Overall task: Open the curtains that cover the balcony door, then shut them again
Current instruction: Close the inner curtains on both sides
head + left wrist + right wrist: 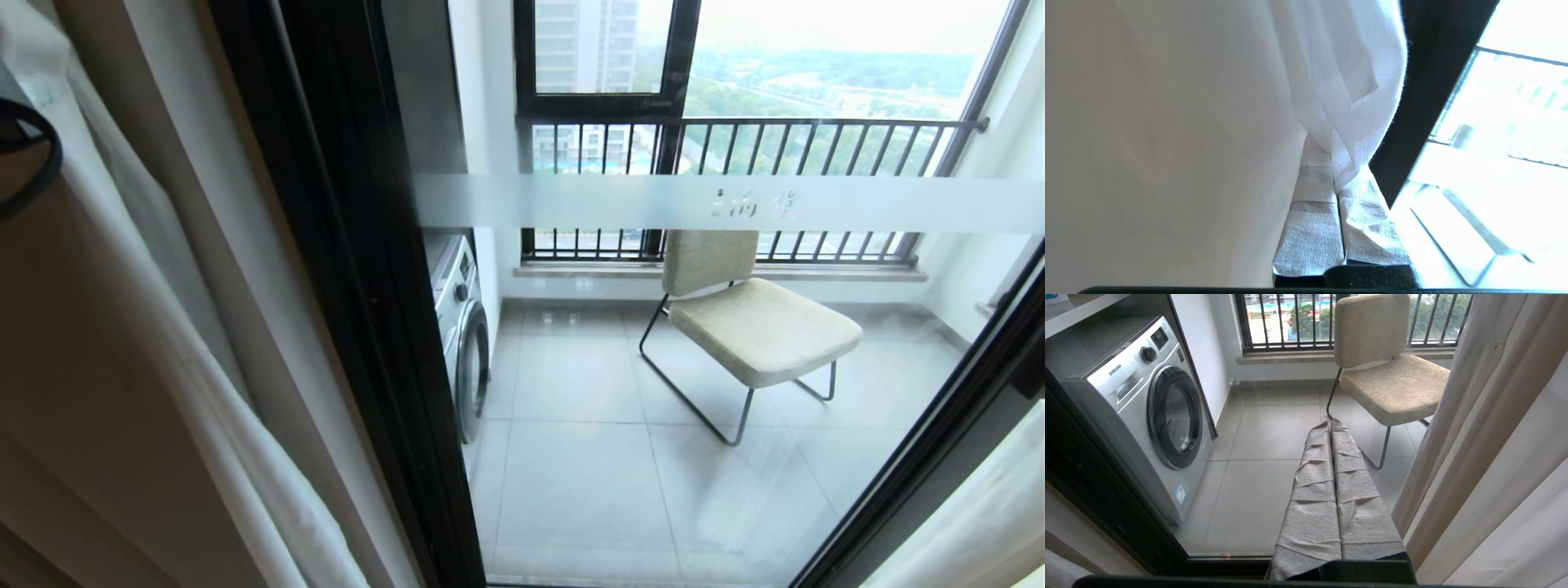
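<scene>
Left gripper [1337,163] fingers pressed together, tips buried in sheer curtains [1339,73] fold. Right gripper [1331,426] fingers together, curtains alongside. One chair [1392,375], one washing machine [1155,412] beyond balcony door [343,245].

Tiled balcony floor [588,457]: beige chair [755,322], washing machine [463,327] standing apart.

You're looking at a high-rise home: the balcony door [735,204] fills the frame's middle, with a tiled balcony behind it, a front-loading washing machine [461,327] at centre left, a cushioned chair [755,318] at centre right, barred window railing [735,139] across the top, and curtains [163,327] at left.
</scene>
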Robot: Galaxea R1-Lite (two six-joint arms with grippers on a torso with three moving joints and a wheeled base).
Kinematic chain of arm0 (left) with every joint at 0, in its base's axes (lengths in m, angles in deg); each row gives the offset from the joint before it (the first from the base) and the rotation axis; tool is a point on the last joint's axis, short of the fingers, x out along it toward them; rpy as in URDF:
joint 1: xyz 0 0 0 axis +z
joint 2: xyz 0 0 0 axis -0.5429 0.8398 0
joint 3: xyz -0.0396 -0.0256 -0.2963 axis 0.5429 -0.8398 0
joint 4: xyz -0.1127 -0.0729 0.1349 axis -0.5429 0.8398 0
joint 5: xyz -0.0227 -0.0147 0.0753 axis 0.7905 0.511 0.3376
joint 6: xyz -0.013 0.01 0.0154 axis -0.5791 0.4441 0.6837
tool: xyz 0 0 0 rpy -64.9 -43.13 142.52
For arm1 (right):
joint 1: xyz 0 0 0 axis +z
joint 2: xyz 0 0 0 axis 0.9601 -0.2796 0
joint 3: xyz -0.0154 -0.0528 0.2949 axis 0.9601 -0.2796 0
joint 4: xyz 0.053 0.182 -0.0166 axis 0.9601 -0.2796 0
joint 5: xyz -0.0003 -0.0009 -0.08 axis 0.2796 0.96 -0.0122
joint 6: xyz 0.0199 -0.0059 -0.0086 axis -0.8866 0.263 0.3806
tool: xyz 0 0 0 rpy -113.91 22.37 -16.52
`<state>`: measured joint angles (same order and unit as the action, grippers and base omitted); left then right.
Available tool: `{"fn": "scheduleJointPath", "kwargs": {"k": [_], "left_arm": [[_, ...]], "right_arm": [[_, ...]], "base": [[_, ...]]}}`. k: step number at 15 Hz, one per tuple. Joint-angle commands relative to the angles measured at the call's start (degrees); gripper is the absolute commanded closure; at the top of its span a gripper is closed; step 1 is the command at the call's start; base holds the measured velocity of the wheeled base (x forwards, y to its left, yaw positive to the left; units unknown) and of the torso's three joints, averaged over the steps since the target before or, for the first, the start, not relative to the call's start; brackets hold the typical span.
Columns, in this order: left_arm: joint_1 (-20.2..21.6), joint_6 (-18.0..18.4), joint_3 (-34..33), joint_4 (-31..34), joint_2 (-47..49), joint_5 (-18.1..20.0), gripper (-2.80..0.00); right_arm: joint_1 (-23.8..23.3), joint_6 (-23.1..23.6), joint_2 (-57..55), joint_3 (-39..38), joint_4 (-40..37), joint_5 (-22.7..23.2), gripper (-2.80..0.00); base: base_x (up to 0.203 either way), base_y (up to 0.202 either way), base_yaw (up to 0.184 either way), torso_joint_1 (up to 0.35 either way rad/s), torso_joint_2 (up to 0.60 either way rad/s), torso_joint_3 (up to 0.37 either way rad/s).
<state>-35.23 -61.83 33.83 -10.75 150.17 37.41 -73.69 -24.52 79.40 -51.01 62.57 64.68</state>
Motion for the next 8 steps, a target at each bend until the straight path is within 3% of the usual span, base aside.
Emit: {"fn": "scheduleJointPath", "kwargs": {"k": [1, 3, 8], "left_arm": [[-6.31, 0.05, -2.21, -0.07, -2.47, -0.25, 0.0], [-10.17, 0.19, -5.37, -0.07, -4.88, -0.66, 0.0], [-10.48, 0.37, -6.64, -0.07, -5.36, -0.33, 0.0]], "right_arm": [[0.01, -0.05, 0.02, -0.01, 0.02, -0.04, 0.0], [0.01, 0.04, 0.02, 0.04, 0.02, -0.04, 0.0], [0.01, -0.05, 0.02, 0.04, 0.02, -0.04, 0.0]], "base": [[0.0, 0.0, 0.0, 0.0, 0.0, 0.0], [0.0, 0.0, 0.0, 0.0, 0.0, 0.0], [0.0, 0.0, 0.0, 0.0, 0.0, 0.0]]}}
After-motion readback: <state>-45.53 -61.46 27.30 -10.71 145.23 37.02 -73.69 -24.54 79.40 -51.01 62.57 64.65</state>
